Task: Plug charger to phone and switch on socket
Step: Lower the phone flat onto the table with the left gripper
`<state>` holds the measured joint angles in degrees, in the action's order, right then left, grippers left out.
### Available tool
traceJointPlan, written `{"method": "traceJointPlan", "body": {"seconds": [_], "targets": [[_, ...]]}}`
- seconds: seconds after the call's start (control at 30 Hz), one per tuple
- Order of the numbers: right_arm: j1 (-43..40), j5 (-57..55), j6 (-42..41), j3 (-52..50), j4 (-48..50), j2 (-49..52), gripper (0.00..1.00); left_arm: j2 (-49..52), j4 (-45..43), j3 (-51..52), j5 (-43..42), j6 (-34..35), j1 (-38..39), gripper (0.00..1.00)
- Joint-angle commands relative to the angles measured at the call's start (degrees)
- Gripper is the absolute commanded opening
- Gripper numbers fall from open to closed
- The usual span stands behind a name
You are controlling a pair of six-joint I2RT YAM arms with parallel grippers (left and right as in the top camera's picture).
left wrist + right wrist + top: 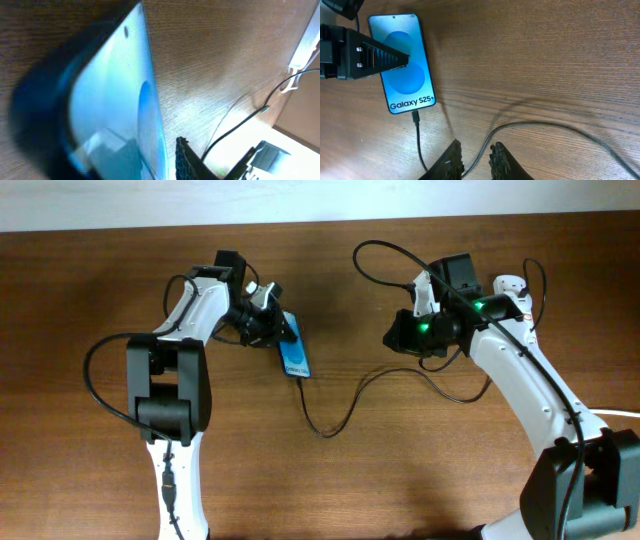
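The phone (pixel 405 65) lies flat on the counter (pixel 545 60), with the charger (pixel 540 125) seemingly seated in its bottom edge. The phone is slick glass, so I'd grip its sides. The cable is limp and light. My right fingers (pixel 497 157) stand slightly apart around it. I can't tell how the left fingers (pixel 375 55) stand.

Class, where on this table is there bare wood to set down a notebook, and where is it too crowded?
Free: the near middle, bordered by the left arm, the right arm and the charger loop; also the far left corner. Crowded: around the phone by the left pincer, and the cable-crossed wood beside the right arm.
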<state>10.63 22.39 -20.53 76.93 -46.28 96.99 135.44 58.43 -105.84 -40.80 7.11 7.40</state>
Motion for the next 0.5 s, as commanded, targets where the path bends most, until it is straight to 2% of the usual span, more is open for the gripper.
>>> {"method": "traceJointPlan", "body": {"seconds": [0.0,0.1,0.23,0.47], "targets": [[-0.15,-1.36,0.83,1.03,0.09,-0.74,0.23,0.63,-0.5,0.17,0.39,-0.48,0.22,0.42],[-0.15,-1.53,0.83,1.03,0.0,-0.74,0.23,0.63,-0.5,0.17,0.63,-0.48,0.22,0.48],[-0.15,-1.7,0.83,1.03,-0.02,-0.74,0.23,0.63,0.83,0.17,9.42,1.22,0.22,0.54],[-0.15,-2.12,0.85,1.03,-0.04,-0.74,0.23,-0.74,3.3,0.15,23.87,3.8,0.39,0.76]]}}
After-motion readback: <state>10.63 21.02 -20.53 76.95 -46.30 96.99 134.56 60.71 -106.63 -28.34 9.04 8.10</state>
